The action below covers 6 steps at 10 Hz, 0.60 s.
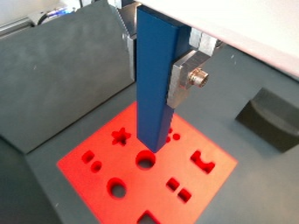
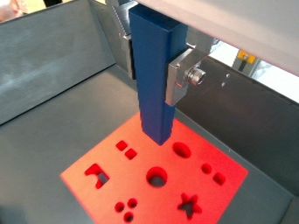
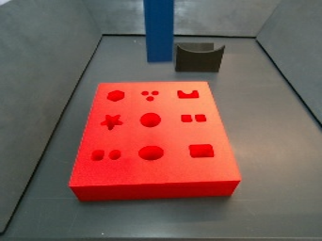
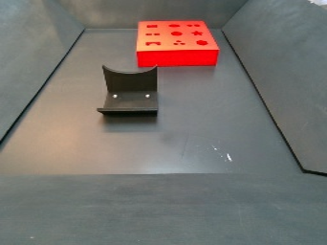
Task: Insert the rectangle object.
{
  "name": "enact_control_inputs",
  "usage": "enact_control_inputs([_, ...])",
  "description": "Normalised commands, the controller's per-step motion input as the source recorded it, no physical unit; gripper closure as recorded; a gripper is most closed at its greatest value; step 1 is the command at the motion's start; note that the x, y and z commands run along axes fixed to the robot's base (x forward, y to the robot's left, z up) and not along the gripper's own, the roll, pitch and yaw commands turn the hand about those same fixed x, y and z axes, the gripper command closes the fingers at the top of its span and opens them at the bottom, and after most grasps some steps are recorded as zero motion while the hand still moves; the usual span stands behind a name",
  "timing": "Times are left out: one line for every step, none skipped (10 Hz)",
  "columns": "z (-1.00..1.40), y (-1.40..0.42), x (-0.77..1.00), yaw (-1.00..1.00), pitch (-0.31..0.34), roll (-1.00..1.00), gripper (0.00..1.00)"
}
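The rectangle object, a tall plain blue bar [image 1: 156, 79], hangs upright in my gripper [image 1: 159, 80], which is shut on its upper part; a silver finger [image 1: 187, 80] presses its side. Both wrist views show this, with the bar [image 2: 156, 79] in the gripper [image 2: 155, 74] there too. The bar's lower end hovers above the flat red board [image 1: 128, 188], [image 2: 111, 166], clear of its surface. In a side view the bar [image 3: 158, 28] shows above the board's [image 3: 151, 174] far edge and the gripper is out of frame. The board's rectangular hole [image 3: 199, 150] lies at its near right corner.
The dark fixture [image 3: 198, 56] stands beyond the board's far right corner, and in the middle of the floor in a side view [image 4: 128, 94]; it also shows in a wrist view [image 1: 271, 118]. The red board [image 4: 178, 43] lies near the back in that side view. Grey walls enclose the floor.
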Motion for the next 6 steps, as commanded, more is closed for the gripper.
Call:
enact_control_inputs([-0.56, -0.72, 0.53, 0.04, -0.084, 0.19, 1.0])
enact_control_inputs([-0.54, -0.48, 0.56, 0.15, -0.049, 0.3, 1.0])
enact_control_inputs([-0.53, -0.42, 0.53, 0.19, -0.043, 0.29, 1.0])
enact_control_inputs([-0.56, -0.45, 0.53, 0.19, -0.037, 0.3, 1.0])
enact_control_inputs([-0.57, -0.55, 0.6, 0.09, -0.044, 0.31, 1.0])
enact_control_inputs([-0.47, -0.53, 0.82, 0.0, -0.029, 0.29, 1.0])
